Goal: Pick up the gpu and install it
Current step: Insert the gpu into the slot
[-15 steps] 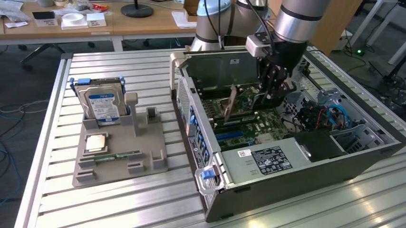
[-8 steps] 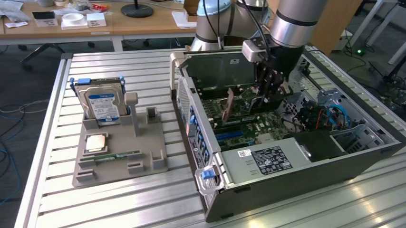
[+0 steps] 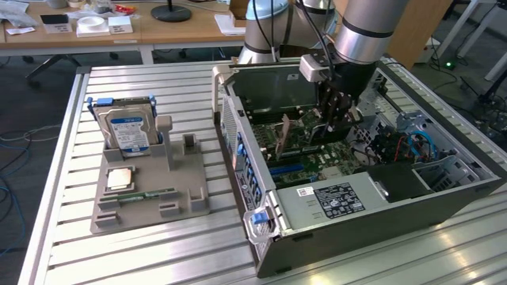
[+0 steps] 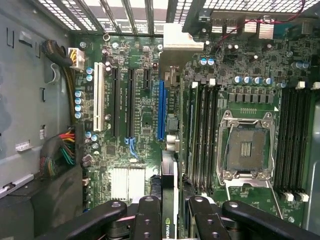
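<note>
My gripper [image 3: 333, 116] reaches down into the open computer case [image 3: 237, 142], over the motherboard. In the wrist view the gripper [image 4: 172, 220] is shut on the gpu [image 4: 170, 182]. The gpu is a thin card seen edge-on between the black fingers [image 4: 147, 215], with a green logo on it near them. The card's edge runs in line with the long blue slot [image 4: 160, 110] on the motherboard [image 4: 142, 150] and sits above it. Whether it touches the slot I cannot tell. In the exterior view the gpu [image 3: 319, 132] is a dark strip under the fingers.
A grey holder [image 3: 186, 196] stands at the exterior view's left with a silver hard drive [image 3: 127, 133], a processor [image 3: 119, 178] and a green RAM stick [image 3: 146, 195]. Inside the case are the power supply [image 3: 341, 199], an empty processor socket [image 4: 247, 150], memory slots [image 4: 200, 130] and cable bundles [image 4: 62, 150].
</note>
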